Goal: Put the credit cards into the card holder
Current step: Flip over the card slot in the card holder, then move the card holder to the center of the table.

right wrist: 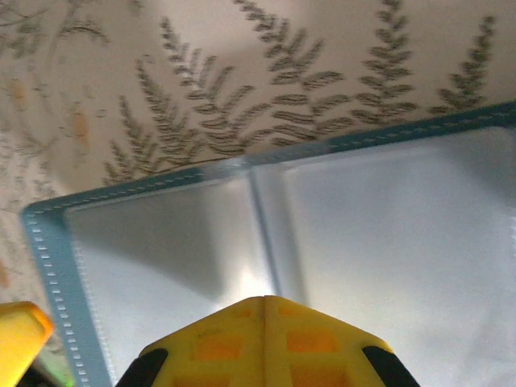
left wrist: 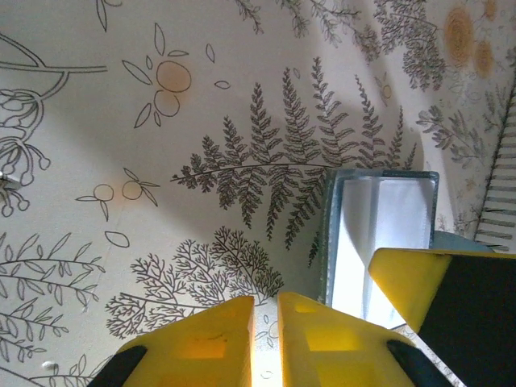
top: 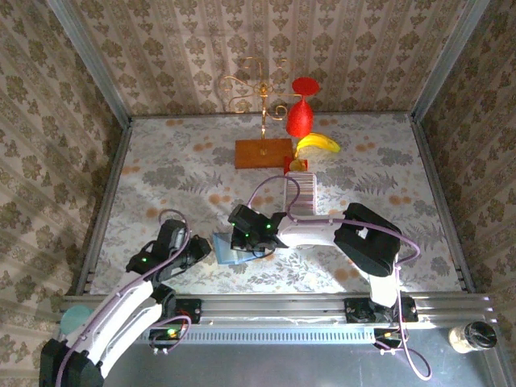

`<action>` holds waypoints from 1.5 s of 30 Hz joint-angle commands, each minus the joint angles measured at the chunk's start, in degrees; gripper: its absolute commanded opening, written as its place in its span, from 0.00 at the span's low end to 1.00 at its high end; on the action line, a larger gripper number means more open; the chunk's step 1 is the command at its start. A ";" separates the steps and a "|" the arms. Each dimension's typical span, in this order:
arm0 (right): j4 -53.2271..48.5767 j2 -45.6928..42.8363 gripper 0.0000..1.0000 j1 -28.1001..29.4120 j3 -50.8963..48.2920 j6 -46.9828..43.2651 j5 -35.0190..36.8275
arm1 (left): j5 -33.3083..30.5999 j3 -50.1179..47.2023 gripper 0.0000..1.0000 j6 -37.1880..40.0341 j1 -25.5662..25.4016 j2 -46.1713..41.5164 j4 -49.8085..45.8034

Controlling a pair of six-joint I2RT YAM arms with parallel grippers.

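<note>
Right gripper (right wrist: 264, 300): fingers pressed together, tips at pale clear interior of card holder (right wrist: 387, 226); nothing visibly pinched. Left gripper (left wrist: 266, 302): all but pressed together, thin slit, nothing seen in it; just beside card holder, at its 9 o'clock. Card holder: lying open on floral tablecloth (top: 161, 169). Credit cards (top: 301, 196): ribbed row at 1 o'clock of card holder, apart.
</note>
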 commanded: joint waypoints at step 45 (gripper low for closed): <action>-7.24 2.37 0.04 0.68 1.90 -2.83 5.19 | 11.71 2.87 0.12 2.17 0.64 6.65 14.57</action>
